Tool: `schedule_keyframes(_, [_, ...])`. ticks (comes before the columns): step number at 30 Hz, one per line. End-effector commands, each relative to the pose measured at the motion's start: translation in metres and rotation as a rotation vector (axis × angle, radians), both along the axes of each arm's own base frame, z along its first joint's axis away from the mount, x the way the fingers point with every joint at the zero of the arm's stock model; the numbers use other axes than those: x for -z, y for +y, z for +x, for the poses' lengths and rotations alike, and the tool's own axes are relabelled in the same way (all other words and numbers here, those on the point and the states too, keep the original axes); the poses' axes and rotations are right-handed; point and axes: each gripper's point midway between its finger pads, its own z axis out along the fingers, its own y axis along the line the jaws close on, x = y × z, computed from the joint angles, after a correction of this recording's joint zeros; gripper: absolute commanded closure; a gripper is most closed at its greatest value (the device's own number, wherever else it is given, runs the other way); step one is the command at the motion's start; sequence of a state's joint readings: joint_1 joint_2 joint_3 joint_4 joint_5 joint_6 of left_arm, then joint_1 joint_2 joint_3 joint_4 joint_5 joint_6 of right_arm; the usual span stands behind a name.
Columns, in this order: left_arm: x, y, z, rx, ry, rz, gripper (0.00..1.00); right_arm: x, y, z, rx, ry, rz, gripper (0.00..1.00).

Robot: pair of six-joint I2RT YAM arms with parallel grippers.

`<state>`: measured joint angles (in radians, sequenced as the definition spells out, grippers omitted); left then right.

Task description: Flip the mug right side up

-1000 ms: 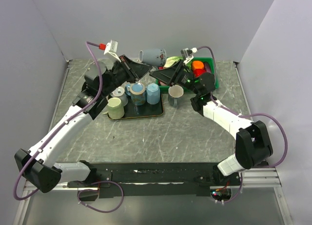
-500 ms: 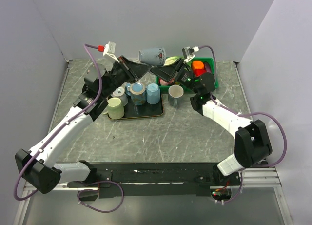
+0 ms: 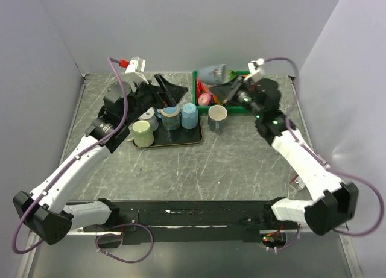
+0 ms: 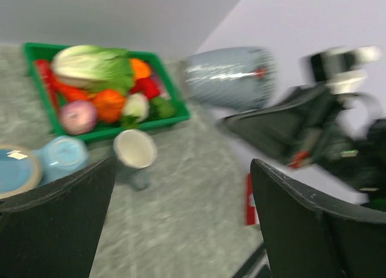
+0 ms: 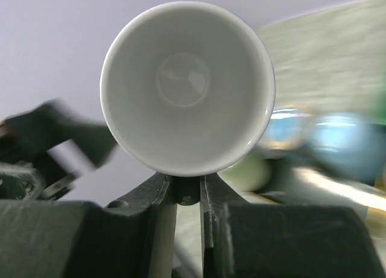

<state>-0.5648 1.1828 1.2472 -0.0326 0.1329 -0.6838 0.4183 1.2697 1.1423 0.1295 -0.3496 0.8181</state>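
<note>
**Asker:** Seen from above, what has just changed?

**Me:** A second ago my left pincer gripped the grey mug above the far middle of the table, and my right pincer stood wide open beside it. Now the left one has let go. Its jaws gape with nothing between them, above the far edge of the tray. The right one has clamped the mug and carried it rightwards, so it hangs in the air over the green crate near the table's far right corner. The hand-over is done. I judge the turning is now my right arm's job.

**Asker:** And from the left wrist?

**Me:** My left pincer is spread wide and touches nothing. The grey mug lies on its side in the air well beyond it, to the right of the green crate. My right pincer is under the mug. A beige cup stands upright on the table just before the crate.

**Asker:** The right wrist?

**Me:** The grey mug shows me its open mouth, facing straight back. My right pincer is nearly shut on a narrow part at the mug's lower edge. That may be the handle, though I cannot tell. The mug sits against my fingers, sideways and not yet upright.
</note>
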Motion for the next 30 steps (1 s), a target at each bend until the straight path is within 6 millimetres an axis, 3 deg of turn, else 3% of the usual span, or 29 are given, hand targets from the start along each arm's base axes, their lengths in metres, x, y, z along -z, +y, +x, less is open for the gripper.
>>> schedule_keyframes(1, [0.033, 0.031, 0.001, -0.122, 0.019, 0.194, 0.04, 0.017, -0.101, 0.003, 0.36, 0.019, -0.384, 1.0])
schedule_keyframes(2, [0.037, 0.044, 0.009, -0.207, 0.029, 0.218, 0.04, 0.035, -0.122, 0.001, 0.418, 0.064, -0.478, 1.0])
schedule_keyframes(6, [0.055, 0.069, 0.018, -0.338, 0.082, 0.3, 0.04, 0.084, -0.154, -0.007, 0.493, 0.177, -0.676, 1.0])
schedule_keyframes(8, [0.072, 0.074, 0.022, -0.361, 0.136, 0.352, 0.04, 0.111, -0.159, -0.011, 0.498, 0.237, -0.717, 1.0])
schedule_keyframes(9, [0.069, 0.076, 0.024, -0.367, 0.139, 0.355, 0.04, 0.123, -0.163, -0.013, 0.51, 0.264, -0.743, 1.0])
schedule_keyframes(10, [0.08, 0.075, 0.026, -0.367, 0.172, 0.385, 0.04, 0.129, -0.165, -0.013, 0.518, 0.28, -0.758, 1.0])
schedule_keyframes(12, [0.082, 0.075, 0.029, -0.369, 0.187, 0.392, 0.04, 0.145, -0.167, -0.013, 0.524, 0.311, -0.784, 1.0])
schedule_keyframes(19, [0.103, 0.073, 0.035, -0.363, 0.255, 0.427, 0.04, 0.176, -0.164, -0.001, 0.493, 0.348, -0.877, 1.0])
schedule_keyframes(30, [0.125, 0.088, 0.038, -0.384, 0.329, 0.433, 0.04, 0.226, -0.159, 0.017, 0.461, 0.35, -0.968, 1.0])
